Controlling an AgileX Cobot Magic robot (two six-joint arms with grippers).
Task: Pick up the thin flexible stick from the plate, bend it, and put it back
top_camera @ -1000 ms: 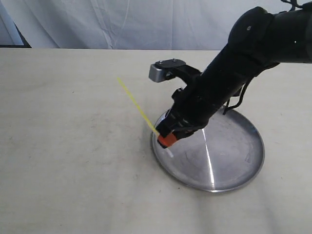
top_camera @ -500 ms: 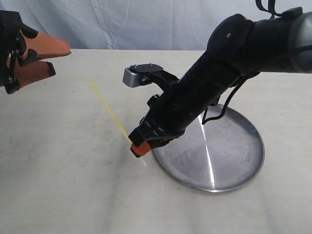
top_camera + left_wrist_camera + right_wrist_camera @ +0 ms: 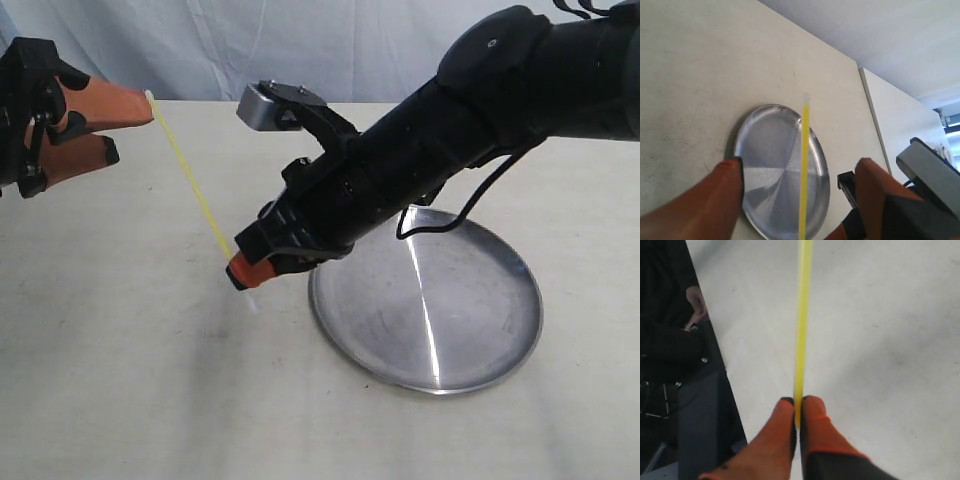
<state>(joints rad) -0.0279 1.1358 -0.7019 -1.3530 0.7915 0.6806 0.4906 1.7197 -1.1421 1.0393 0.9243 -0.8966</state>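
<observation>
My right gripper (image 3: 247, 272) pinched the thin yellow-green plastic stick (image 3: 195, 193) beside the round silver metal plate (image 3: 470, 310); my left gripper (image 3: 122, 126) gaped wide at its far end.

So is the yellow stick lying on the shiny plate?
No, the stick slants up in the air, pinched at its lower end by the right gripper, off to the side of the plate.

1x stick (image 3: 191, 176), 1x plate (image 3: 470, 300), 2x end effectors (image 3: 128, 128) (image 3: 245, 272).
</observation>
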